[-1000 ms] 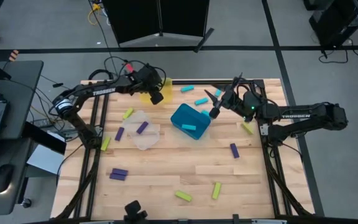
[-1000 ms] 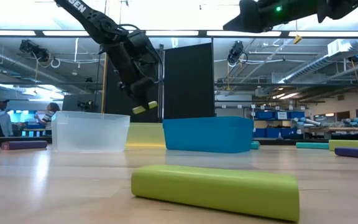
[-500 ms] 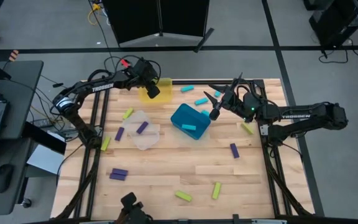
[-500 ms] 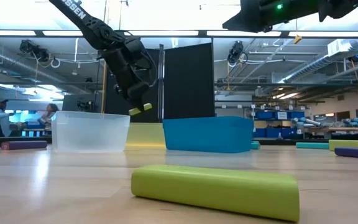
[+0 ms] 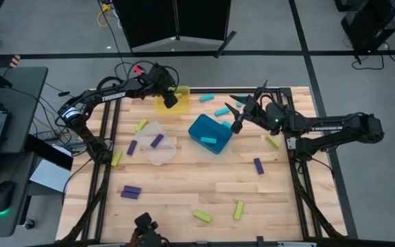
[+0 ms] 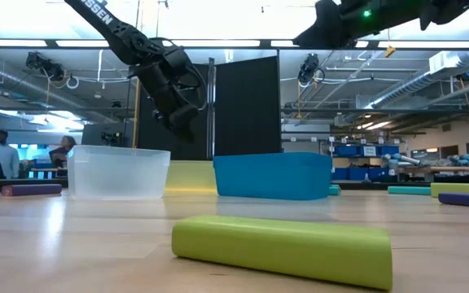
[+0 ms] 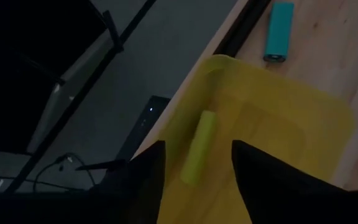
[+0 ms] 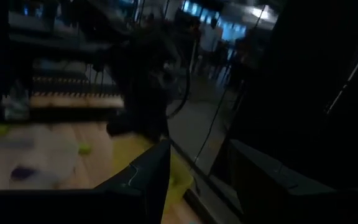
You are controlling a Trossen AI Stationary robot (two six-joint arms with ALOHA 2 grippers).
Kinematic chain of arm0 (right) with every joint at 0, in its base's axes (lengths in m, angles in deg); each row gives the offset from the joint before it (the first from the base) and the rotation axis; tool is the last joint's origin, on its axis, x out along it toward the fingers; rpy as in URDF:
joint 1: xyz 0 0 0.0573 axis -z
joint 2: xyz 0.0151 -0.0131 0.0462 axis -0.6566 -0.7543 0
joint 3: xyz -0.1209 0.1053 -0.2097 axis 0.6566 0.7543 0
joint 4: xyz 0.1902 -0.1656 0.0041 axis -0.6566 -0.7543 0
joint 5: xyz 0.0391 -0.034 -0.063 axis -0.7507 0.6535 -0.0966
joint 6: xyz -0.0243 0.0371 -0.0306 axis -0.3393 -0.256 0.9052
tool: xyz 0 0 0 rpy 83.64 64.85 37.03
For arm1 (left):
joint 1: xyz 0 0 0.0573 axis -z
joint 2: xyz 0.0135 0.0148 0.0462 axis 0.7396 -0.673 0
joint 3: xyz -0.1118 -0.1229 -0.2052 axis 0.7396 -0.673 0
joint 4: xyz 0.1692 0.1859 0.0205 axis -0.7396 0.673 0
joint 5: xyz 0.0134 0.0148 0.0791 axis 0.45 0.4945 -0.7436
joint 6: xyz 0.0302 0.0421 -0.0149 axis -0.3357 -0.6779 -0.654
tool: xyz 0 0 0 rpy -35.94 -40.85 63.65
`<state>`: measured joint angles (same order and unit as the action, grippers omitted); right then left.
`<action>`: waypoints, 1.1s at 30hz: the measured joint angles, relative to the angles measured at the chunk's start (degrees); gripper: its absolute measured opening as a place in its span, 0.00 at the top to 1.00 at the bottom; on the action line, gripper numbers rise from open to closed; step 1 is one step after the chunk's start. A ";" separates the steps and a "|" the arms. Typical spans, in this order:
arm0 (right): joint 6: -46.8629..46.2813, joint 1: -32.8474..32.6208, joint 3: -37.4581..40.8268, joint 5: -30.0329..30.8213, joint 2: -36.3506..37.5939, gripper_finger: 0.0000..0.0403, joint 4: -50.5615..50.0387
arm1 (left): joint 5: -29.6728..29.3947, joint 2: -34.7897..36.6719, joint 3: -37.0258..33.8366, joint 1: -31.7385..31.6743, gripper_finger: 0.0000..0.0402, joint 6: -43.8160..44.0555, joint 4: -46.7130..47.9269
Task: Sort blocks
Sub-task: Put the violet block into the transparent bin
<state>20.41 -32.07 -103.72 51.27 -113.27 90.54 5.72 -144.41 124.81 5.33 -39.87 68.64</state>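
My left gripper (image 5: 169, 101) (image 7: 197, 145) hangs open above the yellow bin (image 5: 163, 103) at the table's far left. A yellow-green block (image 7: 199, 138) lies flat on that bin's floor below the fingers, just released. My right gripper (image 5: 234, 115) (image 8: 199, 147) hovers open over the far right edge of the teal bin (image 5: 210, 134), which holds a cyan block (image 5: 208, 140). The clear bin (image 5: 158, 145) holds a purple block (image 5: 157, 140). Loose cyan blocks (image 5: 206, 98), purple blocks (image 5: 131, 192) and yellow-green blocks (image 5: 202, 217) lie flat on the table.
More loose blocks (image 5: 272, 141) lie at the left edge (image 5: 116, 158), near the right arm and at mid right (image 5: 258, 165). One yellow-green block (image 6: 282, 249) lies close in front of the low camera. Bare wood (image 5: 190, 175) shows in the table's middle. People stand in the room behind.
My left gripper, carrying a yellow-green block, moved a little toward the table's far edge over the yellow bin and let go. The block dropped out of the fingers and now lies in the yellow bin.
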 joint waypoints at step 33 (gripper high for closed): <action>-72.27 -24.82 0.00 -14.93 1.93 0.34 -71.46 | 0.61 0.04 -0.01 0.33 0.49 4.33 -9.80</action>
<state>-51.86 -56.88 -103.72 36.34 -111.34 19.08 6.33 -144.36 124.80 5.66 -35.54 58.84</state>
